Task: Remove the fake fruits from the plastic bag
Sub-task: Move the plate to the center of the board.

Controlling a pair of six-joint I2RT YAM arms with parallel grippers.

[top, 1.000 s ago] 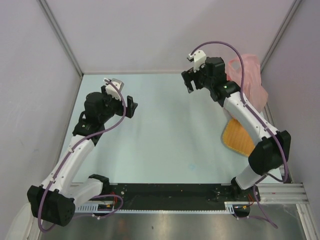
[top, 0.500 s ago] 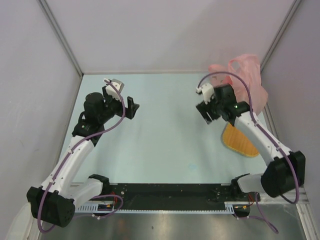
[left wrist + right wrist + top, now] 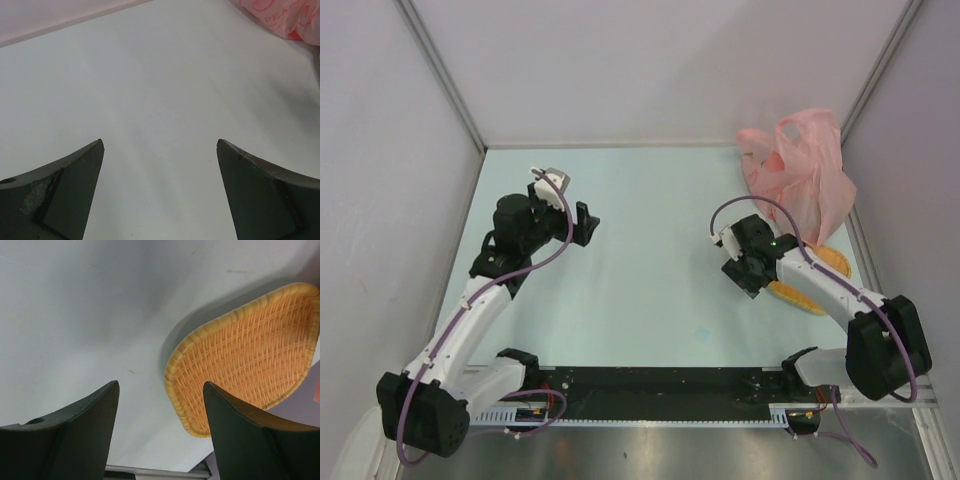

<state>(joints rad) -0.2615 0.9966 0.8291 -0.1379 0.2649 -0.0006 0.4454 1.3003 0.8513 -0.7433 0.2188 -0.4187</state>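
Sitting bunched in the far right corner of the table [image 3: 650, 290], the plastic bag [image 3: 802, 178] stood against the right wall, well apart from the left arm. Its lower edge met the far rim of the woven tray [image 3: 835, 263]. Left wrist view caught pink-red print on it reading "PEAC", with the rest lost at a fold. Fake fruits could not be made out through the bag. Left gripper [image 3: 160, 145] had its jaws spread wide, empty, over bare table. Right gripper [image 3: 161, 386] was also spread and empty, low, just beside the tray's left edge.
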